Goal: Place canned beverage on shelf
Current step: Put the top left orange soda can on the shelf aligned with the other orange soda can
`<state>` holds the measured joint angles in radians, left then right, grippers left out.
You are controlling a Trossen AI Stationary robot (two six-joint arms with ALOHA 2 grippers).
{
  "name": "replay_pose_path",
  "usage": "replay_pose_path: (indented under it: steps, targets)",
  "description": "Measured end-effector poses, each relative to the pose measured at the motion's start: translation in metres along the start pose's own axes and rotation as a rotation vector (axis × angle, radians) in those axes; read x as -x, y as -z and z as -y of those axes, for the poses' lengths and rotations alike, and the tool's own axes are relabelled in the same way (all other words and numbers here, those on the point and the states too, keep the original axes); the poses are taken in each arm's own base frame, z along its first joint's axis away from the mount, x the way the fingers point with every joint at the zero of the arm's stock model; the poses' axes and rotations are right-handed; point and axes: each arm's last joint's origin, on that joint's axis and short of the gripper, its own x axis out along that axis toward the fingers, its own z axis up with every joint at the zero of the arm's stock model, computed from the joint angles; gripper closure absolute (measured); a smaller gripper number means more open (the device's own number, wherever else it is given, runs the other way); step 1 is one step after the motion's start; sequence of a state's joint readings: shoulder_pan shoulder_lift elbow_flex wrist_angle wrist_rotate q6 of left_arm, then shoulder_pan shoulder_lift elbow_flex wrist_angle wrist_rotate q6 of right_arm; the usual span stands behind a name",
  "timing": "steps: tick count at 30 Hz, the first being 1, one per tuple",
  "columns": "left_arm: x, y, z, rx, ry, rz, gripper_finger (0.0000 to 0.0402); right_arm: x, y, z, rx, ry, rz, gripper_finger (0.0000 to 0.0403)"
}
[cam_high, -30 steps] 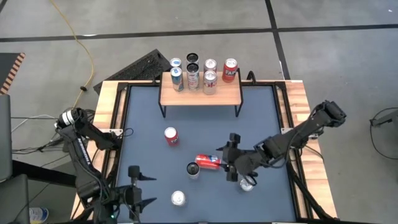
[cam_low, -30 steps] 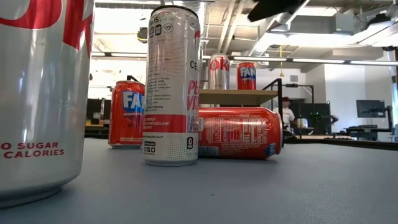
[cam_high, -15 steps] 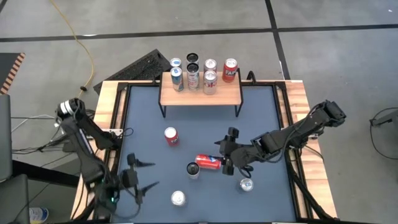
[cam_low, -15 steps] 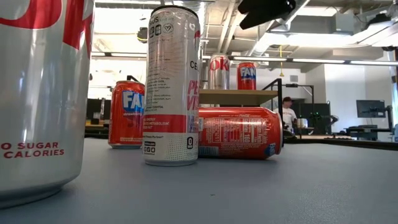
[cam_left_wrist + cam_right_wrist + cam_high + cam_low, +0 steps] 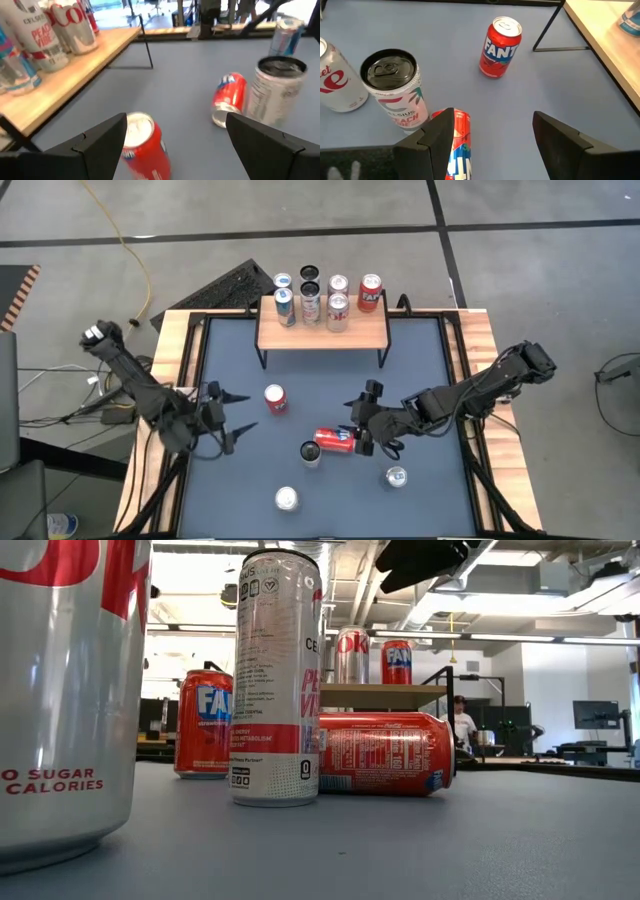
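Observation:
The shelf [image 5: 322,336] stands at the table's far edge with several cans [image 5: 311,300] upright on its wooden top. An upright red Fanta can [image 5: 275,399] stands mid-table. A red can [image 5: 335,440] lies on its side beside a tall white can [image 5: 311,453]. My left gripper [image 5: 232,420] is open, left of the Fanta can [image 5: 145,145], which shows between its fingers farther off. My right gripper [image 5: 362,430] is open above the lying can's [image 5: 457,150] right end, and in the low view it [image 5: 420,555] hangs well clear of that can [image 5: 385,753].
A silver can [image 5: 287,499] stands near the table's near edge and fills the low view's left [image 5: 60,690]. Another silver can [image 5: 397,476] stands right of the lying one. Bare mat lies between the shelf and the loose cans.
My left gripper has swung from the table's near edge toward the far edge and sunk a little. It has turned to point at the Fanta can, staying open. My right gripper has drifted slightly toward the far edge, off the silver can and over the lying can's end. No can has moved.

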<state>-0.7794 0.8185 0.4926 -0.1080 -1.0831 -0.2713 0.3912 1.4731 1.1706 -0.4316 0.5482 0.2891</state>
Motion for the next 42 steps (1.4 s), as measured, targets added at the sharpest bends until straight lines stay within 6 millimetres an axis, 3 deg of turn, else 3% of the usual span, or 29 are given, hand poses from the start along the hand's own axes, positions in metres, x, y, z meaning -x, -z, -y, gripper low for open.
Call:
replay_pose_path:
  steps: [9,15,24,28,33,42]
  targets:
    - [-0.030,0.016,-0.023,-0.042,0.102,0.035,0.0072,0.000,0.002,-0.001,-0.041,-0.028,-0.021,0.0145]
    - [-0.045,0.016,-0.035,-0.052,0.134,0.057,0.0072,0.000,0.003,0.000,-0.047,-0.024,-0.034,0.0145]
    - [-0.062,0.036,-0.050,-0.061,0.105,-0.017,0.0072,0.000,0.003,-0.001,-0.046,-0.041,-0.041,0.0145]
    - [-0.068,0.040,-0.055,-0.043,0.093,0.045,0.0072,0.000,0.004,-0.001,-0.044,-0.041,-0.045,0.0145]
    - [-0.074,0.058,-0.062,-0.015,0.066,0.020,0.0072,0.000,0.005,0.000,-0.066,-0.036,-0.063,0.0145]
    - [-0.082,0.069,-0.061,0.021,0.049,0.004,0.0072,0.001,0.008,0.000,-0.085,-0.026,-0.090,0.0145]
